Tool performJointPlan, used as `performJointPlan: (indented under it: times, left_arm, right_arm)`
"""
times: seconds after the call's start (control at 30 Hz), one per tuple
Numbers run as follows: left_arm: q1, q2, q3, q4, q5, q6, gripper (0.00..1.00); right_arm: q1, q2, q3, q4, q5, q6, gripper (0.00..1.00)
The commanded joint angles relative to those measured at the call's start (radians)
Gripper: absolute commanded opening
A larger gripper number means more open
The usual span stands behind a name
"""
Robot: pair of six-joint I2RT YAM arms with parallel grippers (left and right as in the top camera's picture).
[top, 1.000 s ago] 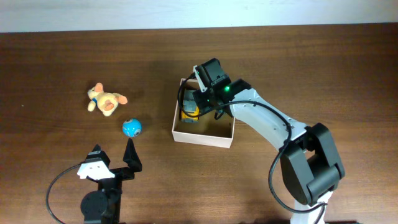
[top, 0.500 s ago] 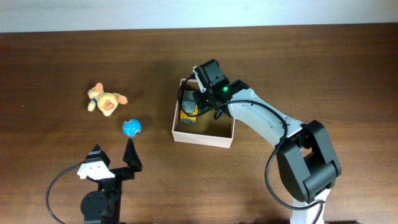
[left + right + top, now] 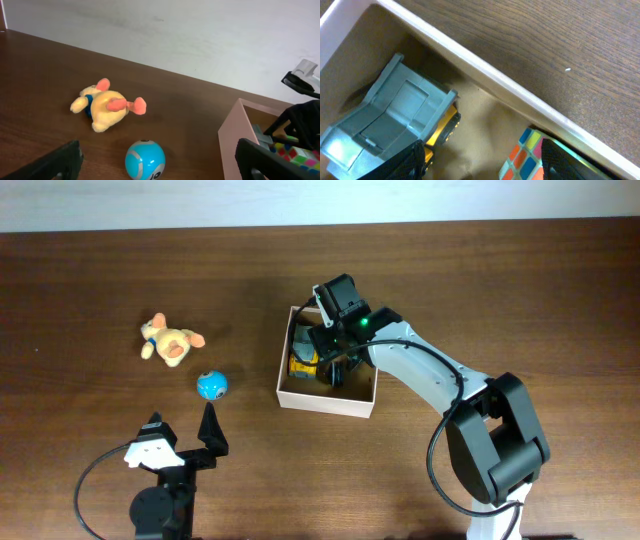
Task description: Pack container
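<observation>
The container (image 3: 325,402) is a square white-walled box with a tan floor at the table's middle. Inside lie a grey and yellow toy truck (image 3: 303,358), a colour cube (image 3: 525,155) and a dark object. My right gripper (image 3: 337,363) is inside the box, open (image 3: 487,165), with the truck (image 3: 395,120) by its left finger and the cube against its right finger. My left gripper (image 3: 185,442) is open and empty near the front edge. A blue ball (image 3: 211,385) lies just ahead of its jaws (image 3: 160,172). The box wall (image 3: 232,135) shows at the right of the left wrist view.
A yellow plush toy (image 3: 170,342) lies at the left, beyond the blue ball (image 3: 145,159), and also shows in the left wrist view (image 3: 107,105). The container's white wall (image 3: 485,75) runs diagonally through the right wrist view, with bare brown table (image 3: 560,40) beyond it.
My right gripper has shifted slightly toward the middle of the box, and a dark object it has let go of now shows on the box floor. The left arm, ball and plush have not moved.
</observation>
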Motion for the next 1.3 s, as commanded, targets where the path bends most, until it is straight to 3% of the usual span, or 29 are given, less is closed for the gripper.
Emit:
performJointPlan:
  times: [0.0,0.4,0.5,0.77,0.97,1.27]
  left_arm:
    - [0.005,-0.008,-0.006,0.003,0.014,0.016,0.99]
    - [0.005,-0.008,-0.006,0.003,0.014,0.016,0.99]
    - [0.005,-0.008,-0.006,0.003,0.014,0.016,0.99]
    - [0.005,-0.008,-0.006,0.003,0.014,0.016,0.99]
    - [0.005,-0.008,-0.006,0.003,0.014,0.016,0.99]
    - [0.005,-0.008,-0.006,0.003,0.014,0.016,0.99]
  right_arm:
    - [-0.005,0.001,0.048,-0.03,0.008,-0.001,0.69]
    - [-0.008,-0.049,0.283,-0.297,-0.017,0.0,0.69]
    - [-0.027,-0.067,0.326,-0.352,-0.014,0.005,0.74]
    - [-0.18,-0.128,0.336,-0.44,-0.015,0.08,0.83]
    - [-0.312,-0.13,0.336,-0.539,-0.014,0.109,0.99]
    - [-0.436,-0.125,0.333,-0.614,-0.015,0.114,0.99]
